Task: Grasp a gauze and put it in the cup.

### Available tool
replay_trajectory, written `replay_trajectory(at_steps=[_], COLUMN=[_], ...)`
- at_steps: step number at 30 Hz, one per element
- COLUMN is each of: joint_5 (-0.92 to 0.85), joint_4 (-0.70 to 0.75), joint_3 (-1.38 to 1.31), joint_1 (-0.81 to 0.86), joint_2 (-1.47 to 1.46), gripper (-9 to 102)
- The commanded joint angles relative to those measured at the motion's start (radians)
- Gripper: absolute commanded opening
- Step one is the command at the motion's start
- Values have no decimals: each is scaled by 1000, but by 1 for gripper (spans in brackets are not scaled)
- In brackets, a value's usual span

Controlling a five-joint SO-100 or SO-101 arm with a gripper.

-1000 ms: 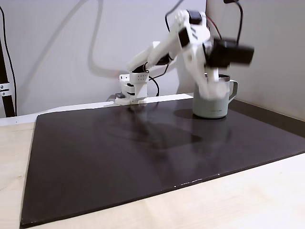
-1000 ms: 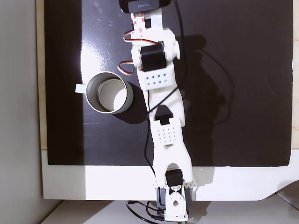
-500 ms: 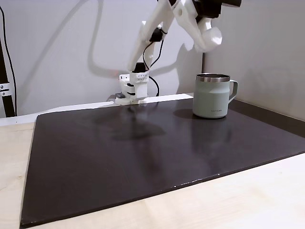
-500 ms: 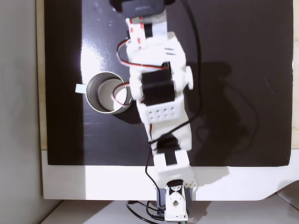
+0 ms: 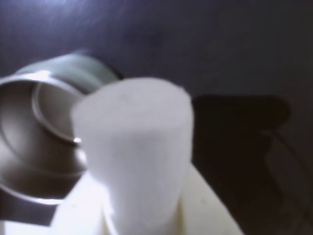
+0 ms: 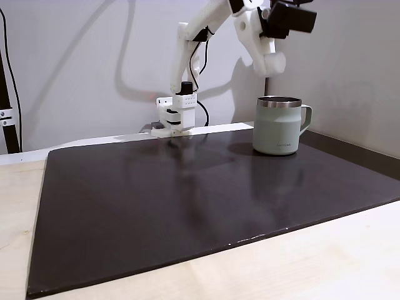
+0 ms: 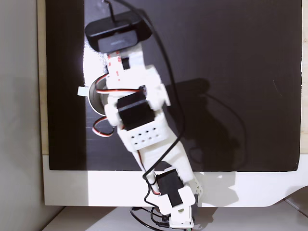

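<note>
Counts: one arm, one gripper, one gauze, one cup, one dark mat.

Gauze: in the wrist view a white, blurred roll stands up from between the pale gripper parts at the bottom edge, close to the lens. In a fixed view from the side, a rounded white end hangs at the gripper tip, above the cup; I cannot tell gauze from finger there.

Gripper state: closed around the gauze, held at its lower part in the wrist view.

Gauze relative to cup: raised in the air, well above the steel rim and not touching it. In the wrist view the cup lies to the left of the roll and partly behind it, its open mouth facing the camera.

Cup: upright on the mat near the far right in the side view, handle turned to the right. From above, the arm covers most of the cup; a piece of rim and the handle tab show at the left.

Writing: a small dark mark low on the cup wall, too small to read; the lettering on the black camera housing is not legible.

Table: pale wood around the mat.
</note>
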Motion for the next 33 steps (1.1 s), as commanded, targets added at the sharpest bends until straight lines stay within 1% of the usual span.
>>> replay_trajectory(at_steps=[1,8,18,28,29,31,33], joint_5=[44,124,249,259,268,302,318], joint_4=[6,5,2,2,2,3,6], joint_3=[20,101,104,106,106,106,124], joint_1=[-34,-106,-201,-202,-199,-198,-198], joint_2=[60,44,-28,-38,-40,-48,-49], gripper=[0,0,0,0,2,11,17])
